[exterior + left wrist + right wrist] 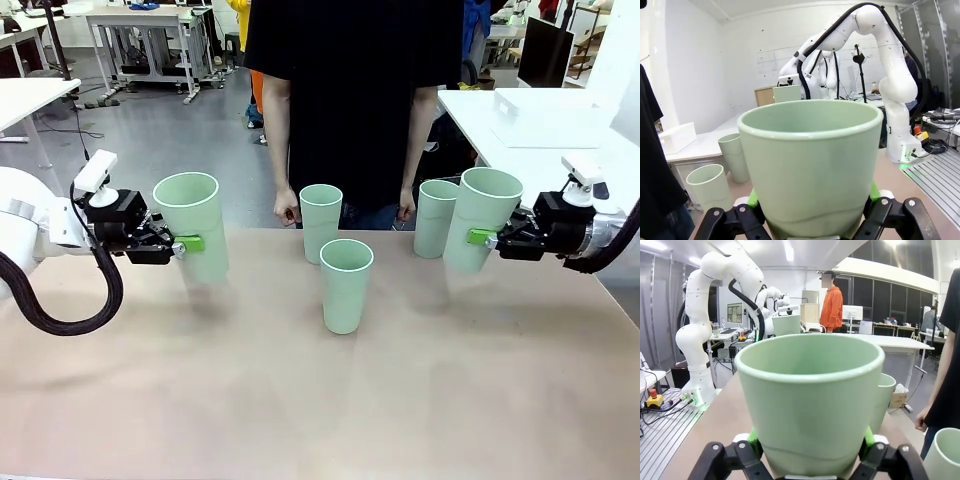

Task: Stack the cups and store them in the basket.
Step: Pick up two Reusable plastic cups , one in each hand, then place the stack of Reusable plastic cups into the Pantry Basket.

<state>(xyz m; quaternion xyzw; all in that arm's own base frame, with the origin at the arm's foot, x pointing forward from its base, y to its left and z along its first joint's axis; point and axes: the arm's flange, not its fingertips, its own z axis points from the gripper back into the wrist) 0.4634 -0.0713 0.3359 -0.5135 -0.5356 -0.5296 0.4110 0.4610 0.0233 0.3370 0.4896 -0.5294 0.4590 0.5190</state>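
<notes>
Left pincer (188,243) clamped on tall pale mint-green plastic tumbler (190,210), upright, seemingly well above beige table (200,400). Right pincer (484,237) clamped on second tumbler (488,205), same. Best bet: carry one over nearest standing tumbler (346,285), align rims, keep vertical, lower slowly, release late.

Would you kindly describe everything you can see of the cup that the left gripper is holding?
The cup is a tall, tapered, pale mint-green tumbler, smooth and handleless, plastic by its look, with a rounded rim. It is upright, mouth up, at the left side of the table, and seems to hang well above it, judging by the shadow beneath. The left gripper clamps it from both sides near mid-height with its green pads. Nothing else touches it.
</notes>
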